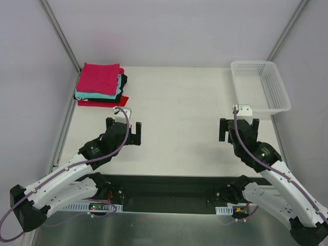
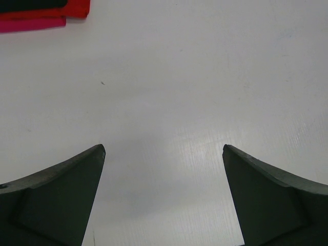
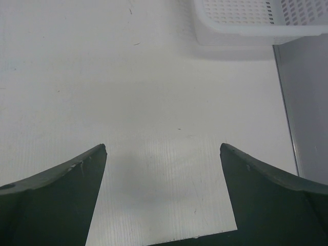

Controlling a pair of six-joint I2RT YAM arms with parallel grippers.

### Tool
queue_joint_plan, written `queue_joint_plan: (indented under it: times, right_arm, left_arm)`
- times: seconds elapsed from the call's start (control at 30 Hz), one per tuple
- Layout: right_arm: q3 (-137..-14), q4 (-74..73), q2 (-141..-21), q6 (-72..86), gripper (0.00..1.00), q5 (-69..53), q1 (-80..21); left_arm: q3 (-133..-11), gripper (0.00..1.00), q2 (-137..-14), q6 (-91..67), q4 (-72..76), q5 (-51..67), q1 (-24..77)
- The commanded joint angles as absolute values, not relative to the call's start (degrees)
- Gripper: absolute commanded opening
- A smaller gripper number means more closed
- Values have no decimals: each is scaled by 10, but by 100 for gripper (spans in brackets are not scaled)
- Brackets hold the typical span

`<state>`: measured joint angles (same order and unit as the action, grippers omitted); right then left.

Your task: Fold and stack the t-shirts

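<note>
The t-shirts (image 1: pixel 101 84) sit folded in one pile at the far-left corner of the table (image 1: pixel 179 113) — the left gripper (image 1: pixel 124 134) and right gripper (image 1: pixel 240 130), both spread wide and empty, likely need only avoid nudging it.

A robotics lab test cell — a white table (image 1: pixel 179 102) boxed in by pale wall panels (image 1: pixel 25 77) on metal struts (image 1: pixel 62 33), with a cabled left arm (image 1: pixel 66 171) and right arm (image 1: pixel 279 179) bolted to a black rail (image 1: pixel 169 187) at its near edge.
</note>
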<state>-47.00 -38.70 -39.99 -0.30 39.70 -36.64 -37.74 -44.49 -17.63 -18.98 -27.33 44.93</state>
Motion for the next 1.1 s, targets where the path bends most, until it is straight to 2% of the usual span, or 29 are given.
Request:
queue_joint_plan:
  times: [0.0, 0.47, 1.07]
  right_arm:
    - [-478, -358, -410, -15, 96, 409, -366]
    - [-446, -337, -410, -11, 96, 398, -365]
    - [-433, -295, -453, 4, 96, 374, -366]
  left_arm:
    - [-387, 99, -443, -172, -173, -280, 446]
    - [-326, 99, -443, -205, -140, -259, 446]
    - [-316, 99, -446, -229, -133, -250, 446]
